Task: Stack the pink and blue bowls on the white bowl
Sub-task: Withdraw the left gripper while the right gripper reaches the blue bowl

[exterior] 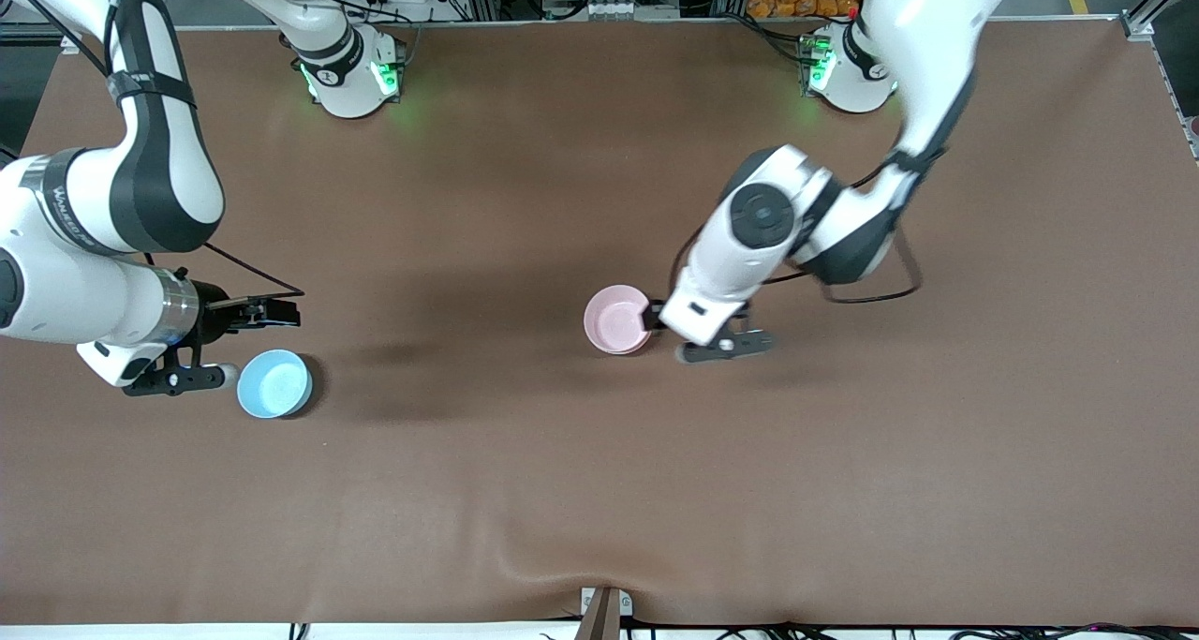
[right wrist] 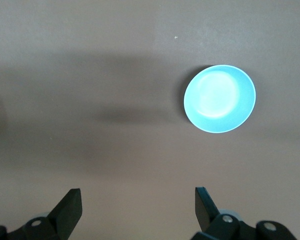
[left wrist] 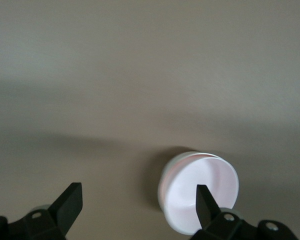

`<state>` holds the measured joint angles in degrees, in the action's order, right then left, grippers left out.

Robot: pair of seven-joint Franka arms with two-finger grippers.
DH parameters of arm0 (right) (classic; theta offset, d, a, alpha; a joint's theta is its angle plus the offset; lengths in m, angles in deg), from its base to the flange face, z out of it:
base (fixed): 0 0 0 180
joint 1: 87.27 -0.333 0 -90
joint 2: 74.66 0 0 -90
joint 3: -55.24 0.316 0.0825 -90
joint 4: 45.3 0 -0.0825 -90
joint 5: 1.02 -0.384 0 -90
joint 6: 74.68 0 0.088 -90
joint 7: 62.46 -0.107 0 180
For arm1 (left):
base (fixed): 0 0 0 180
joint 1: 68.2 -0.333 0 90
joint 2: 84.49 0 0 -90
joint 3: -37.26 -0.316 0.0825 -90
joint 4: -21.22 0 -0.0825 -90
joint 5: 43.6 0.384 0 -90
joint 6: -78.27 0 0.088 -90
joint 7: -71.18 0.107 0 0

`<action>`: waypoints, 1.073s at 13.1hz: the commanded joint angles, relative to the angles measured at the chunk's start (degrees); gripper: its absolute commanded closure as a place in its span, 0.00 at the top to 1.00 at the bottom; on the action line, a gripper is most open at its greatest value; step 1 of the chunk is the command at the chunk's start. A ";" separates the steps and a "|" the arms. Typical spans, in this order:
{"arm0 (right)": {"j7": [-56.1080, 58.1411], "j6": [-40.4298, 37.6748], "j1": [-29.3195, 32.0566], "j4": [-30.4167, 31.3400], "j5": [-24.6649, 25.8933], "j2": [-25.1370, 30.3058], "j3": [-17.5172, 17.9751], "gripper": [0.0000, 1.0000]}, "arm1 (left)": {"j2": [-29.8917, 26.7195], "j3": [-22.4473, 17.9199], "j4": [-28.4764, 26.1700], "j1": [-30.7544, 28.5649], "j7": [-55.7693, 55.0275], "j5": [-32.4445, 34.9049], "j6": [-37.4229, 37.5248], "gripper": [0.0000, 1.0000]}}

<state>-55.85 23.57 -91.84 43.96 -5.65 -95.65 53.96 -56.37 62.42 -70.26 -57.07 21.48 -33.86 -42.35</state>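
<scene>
The pale pink bowl [exterior: 618, 319] stands upright near the middle of the table. In the left wrist view the pink bowl [left wrist: 199, 196] shows a second pale rim just under its own, as if nested in another bowl. No white bowl shows on its own. My left gripper [exterior: 676, 331] [left wrist: 137, 196] is open, high above the bowl's edge toward the left arm's end, one finger [left wrist: 204, 202] over the bowl's inside. The sky blue bowl [exterior: 273, 383] [right wrist: 220, 99] stands upright toward the right arm's end. My right gripper [exterior: 164, 375] [right wrist: 137, 202] is open and empty, above the table beside it.
The brown table mat [exterior: 599, 490] is bare around both bowls. The arms' bases [exterior: 351, 73] stand along the edge farthest from the front camera. A small clamp [exterior: 604, 612] sits at the nearest edge.
</scene>
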 commanded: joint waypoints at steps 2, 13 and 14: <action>16.21 5.19 -0.10 -0.66 3.04 -2.91 -0.30 1.00 | -5.88 -0.03 6.20 -1.72 -1.02 1.34 15.65 1.00; 42.66 17.14 6.31 -1.46 3.66 -18.48 -0.48 1.00 | -18.97 -0.21 7.80 -12.35 14.53 0.55 30.98 1.00; 46.35 18.03 7.19 -1.46 3.31 -19.00 -0.47 1.00 | -20.20 -0.55 7.71 -12.79 14.54 0.64 31.41 1.00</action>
<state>-16.52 40.16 -87.15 43.62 -2.73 -113.62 52.89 -74.38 61.91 -62.00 -69.40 35.08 -33.63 -12.23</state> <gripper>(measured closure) 0.000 0.000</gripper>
